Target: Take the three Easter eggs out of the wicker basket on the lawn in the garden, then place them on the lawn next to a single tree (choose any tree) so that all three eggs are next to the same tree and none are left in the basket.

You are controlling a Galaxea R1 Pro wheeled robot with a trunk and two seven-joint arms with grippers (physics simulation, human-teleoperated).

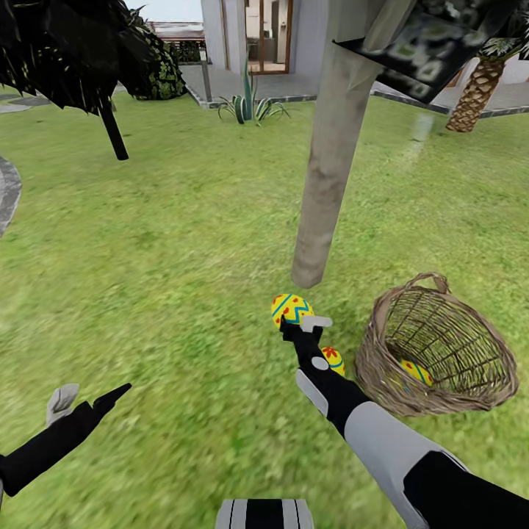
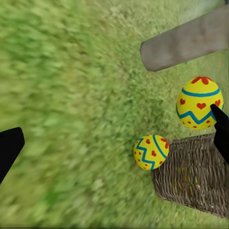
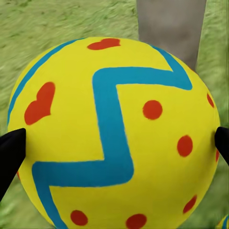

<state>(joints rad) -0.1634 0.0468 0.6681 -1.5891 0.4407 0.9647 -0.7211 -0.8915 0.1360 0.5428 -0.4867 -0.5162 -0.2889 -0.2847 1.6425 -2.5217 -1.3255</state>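
My right claw (image 1: pixel 297 323) grips one Easter egg (image 1: pixel 291 308) across its widest girth, just near the tree (image 1: pixel 323 198). The shell looks rigid, smooth and slip-prone: hold the midline. Left claw (image 1: pixel 88 400) stands open, empty. One egg (image 1: pixel 416 372) remains in the wicker basket (image 1: pixel 441 345).

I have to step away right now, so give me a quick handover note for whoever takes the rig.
Right end effector: shut on an egg, held near the foot of the tree; whether the egg touches the grass is unclear.
Left end effector: open, empty, over the lawn.
Second egg: on the grass between tree and wicker basket.
Third egg: in the basket.
Done: one egg out and down, one in hand.
Left: release this egg by the trunk, fetch the last one, and perhaps nudge the second closer to the tree.
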